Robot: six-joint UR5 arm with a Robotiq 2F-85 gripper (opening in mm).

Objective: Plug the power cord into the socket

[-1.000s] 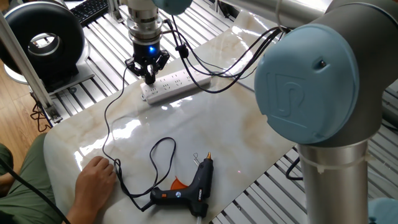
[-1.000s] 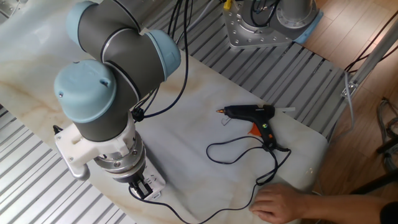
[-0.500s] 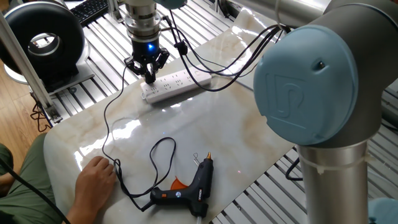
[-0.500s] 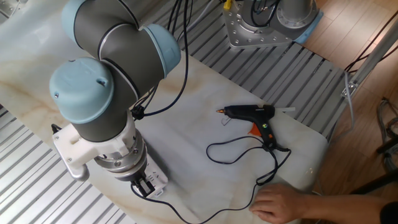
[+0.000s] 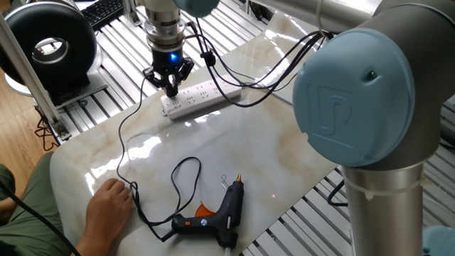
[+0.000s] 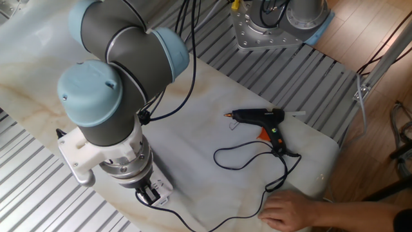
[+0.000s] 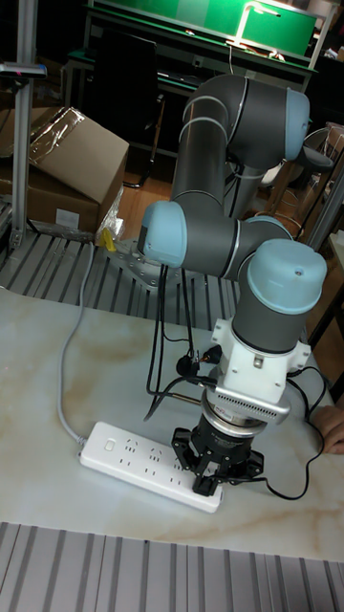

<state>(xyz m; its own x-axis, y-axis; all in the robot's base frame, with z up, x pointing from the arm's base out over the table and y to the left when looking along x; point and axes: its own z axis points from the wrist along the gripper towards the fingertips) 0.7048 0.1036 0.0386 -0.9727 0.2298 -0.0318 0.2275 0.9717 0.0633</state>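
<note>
The socket, a long white power strip point(image 5: 202, 96) point(image 7: 143, 459), lies at the far side of the marble table. My gripper point(image 5: 169, 87) point(image 6: 149, 195) point(image 7: 205, 483) points straight down over the strip's end, fingers shut on the small black plug, which they mostly hide. The power cord point(image 5: 124, 135) point(image 6: 257, 154) runs as a thin black cable from the gripper along the table and past a person's hand to the black glue gun point(image 5: 217, 213) point(image 6: 264, 119). I cannot tell whether the prongs sit in the holes.
A person's hand point(image 5: 110, 206) point(image 6: 296, 209) rests on the cord near the table's front corner. Thick black arm cables point(image 5: 242, 75) loop above the strip. A black round device point(image 5: 50, 46) stands beyond the table edge. The strip's grey cable point(image 7: 67, 354) trails off.
The arm swayed slightly sideways and came back. The gripper stays shut at the strip's end, and the cord, glue gun and hand have not moved.
</note>
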